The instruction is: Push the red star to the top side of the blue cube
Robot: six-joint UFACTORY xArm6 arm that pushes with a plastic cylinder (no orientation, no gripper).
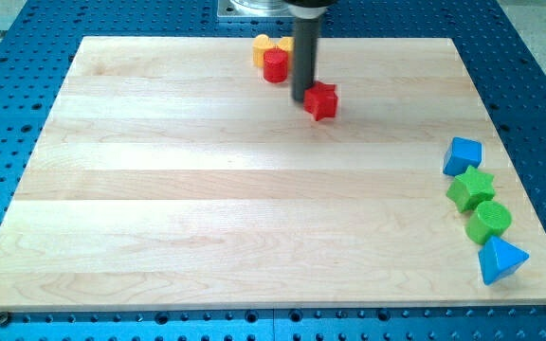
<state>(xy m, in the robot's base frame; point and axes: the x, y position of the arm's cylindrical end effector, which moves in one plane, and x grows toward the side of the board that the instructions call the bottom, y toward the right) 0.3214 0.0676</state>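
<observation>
The red star (321, 100) lies on the wooden board near the view's top centre. My tip (300, 98) is at the lower end of the dark rod and touches the star's left side. The blue cube (463, 155) sits at the view's right edge, well to the right of and below the star.
A red cylinder (275, 65) and a yellow block (263, 47) stand just left of the rod at the top edge. Below the blue cube, in a line along the right edge, lie a green star (470, 188), a green cylinder (489, 221) and a blue triangular block (500, 260).
</observation>
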